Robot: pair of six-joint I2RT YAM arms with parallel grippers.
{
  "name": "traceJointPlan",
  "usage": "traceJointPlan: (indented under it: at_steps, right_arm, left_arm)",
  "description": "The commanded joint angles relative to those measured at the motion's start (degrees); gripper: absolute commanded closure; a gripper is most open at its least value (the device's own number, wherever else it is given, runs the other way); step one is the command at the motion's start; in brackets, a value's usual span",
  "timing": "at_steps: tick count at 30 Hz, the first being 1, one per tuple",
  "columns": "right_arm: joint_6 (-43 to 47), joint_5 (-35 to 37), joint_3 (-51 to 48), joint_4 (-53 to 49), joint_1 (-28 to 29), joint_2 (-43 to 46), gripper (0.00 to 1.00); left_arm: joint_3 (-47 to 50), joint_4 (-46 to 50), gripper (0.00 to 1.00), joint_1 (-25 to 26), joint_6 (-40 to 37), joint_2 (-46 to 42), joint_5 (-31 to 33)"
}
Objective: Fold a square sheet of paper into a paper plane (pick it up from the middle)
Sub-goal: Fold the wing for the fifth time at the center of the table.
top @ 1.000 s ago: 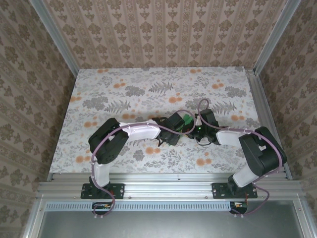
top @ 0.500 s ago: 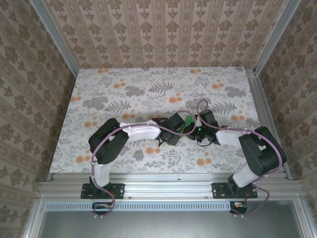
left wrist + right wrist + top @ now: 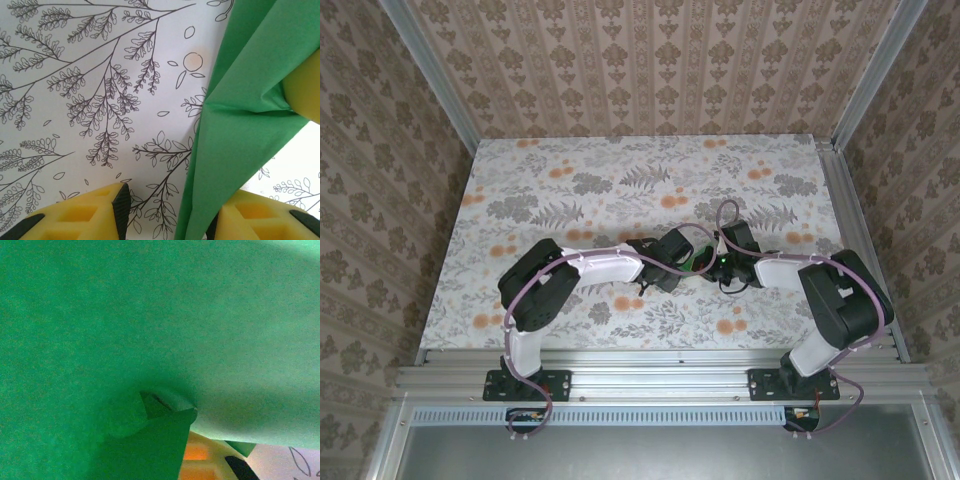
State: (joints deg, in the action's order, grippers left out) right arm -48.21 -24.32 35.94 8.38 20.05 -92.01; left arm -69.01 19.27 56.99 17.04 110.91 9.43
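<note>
Because both wrists crowd together over the middle of the table (image 3: 570,190), the green sheet of paper (image 3: 235,125) is little more than a sliver of green between them from above, and its outline cannot be made out there. From the left wrist it reads as a creased, folded strip running from the upper right corner down to the bottom edge. The frame cuts it off at both ends, so its full shape cannot be told. The left jaws stand parted. One yellow pad (image 3: 80,220) is well clear of the paper with bare table between, and the other pad (image 3: 260,215) sits just beside the strip; whether it touches cannot be told. A yellow fingertip (image 3: 305,92) of the right arm enters at the right edge, where the paper puckers, and the right jaws are clenched on the sheet. In the right wrist view the paper lies across the lens, dim and blurred, with a folded corner near the middle and a scrap of orange-yellow finger (image 3: 195,460) below it. Lilac cables (image 3: 725,215) loop over the wrists, patterned walls (image 3: 650,60) close in the table, and an aluminium rail (image 3: 660,375) runs along its near edge
</note>
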Motion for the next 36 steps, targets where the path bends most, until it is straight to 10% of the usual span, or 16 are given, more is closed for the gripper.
traceJointPlan:
  at_steps: [1,36]
  right_arm:
    - [2.1,1.6,0.6,-4.5,-0.4,-1.5,1.00]
    - [3.0,2.2,-0.2,-5.0,-0.7,-4.5,1.00]
  left_arm:
    - [2.8,5.2,0.55,-0.5,-2.3,3.8,4.2]
    - [0.4,3.4,0.53,-5.0,1.0,-11.1,-14.5]
